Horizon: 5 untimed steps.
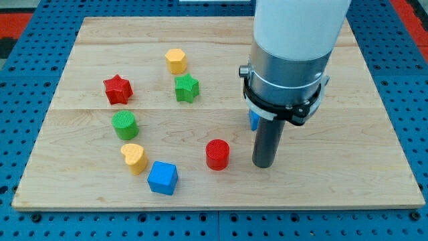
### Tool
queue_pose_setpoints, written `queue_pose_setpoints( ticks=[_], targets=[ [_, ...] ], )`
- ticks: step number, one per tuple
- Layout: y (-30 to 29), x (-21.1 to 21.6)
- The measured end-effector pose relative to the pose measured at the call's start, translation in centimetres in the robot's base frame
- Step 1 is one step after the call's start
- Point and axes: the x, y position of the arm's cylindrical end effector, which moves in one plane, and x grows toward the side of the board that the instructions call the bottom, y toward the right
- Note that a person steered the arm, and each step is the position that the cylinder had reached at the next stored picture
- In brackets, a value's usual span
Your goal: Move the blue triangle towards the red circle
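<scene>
The red circle (217,154) is a short cylinder on the wooden board (93,201), low and near the middle. My tip (263,165) rests on the board just to the view's right of the red circle, a small gap apart. A blue block (253,120), only a sliver showing, sits behind the rod, above and right of the red circle; its shape is mostly hidden by the arm. It lies close to the rod's upper left side.
A blue cube (162,177) sits at the view's bottom left of the red circle. A yellow heart (134,158), green cylinder (125,125), red star (118,89), green star (187,88) and yellow hexagon (176,60) form an arc on the left half.
</scene>
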Motion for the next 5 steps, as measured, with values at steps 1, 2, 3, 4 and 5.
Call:
queue_pose_setpoints(
  ticks=[1, 2, 3, 4, 5],
  targets=[
    [-2.0, -0.3],
    [-2.0, -0.4],
    [-3.2, -1.1],
    [-3.0, -2.6],
    [-2.9, -6.4]
  ],
)
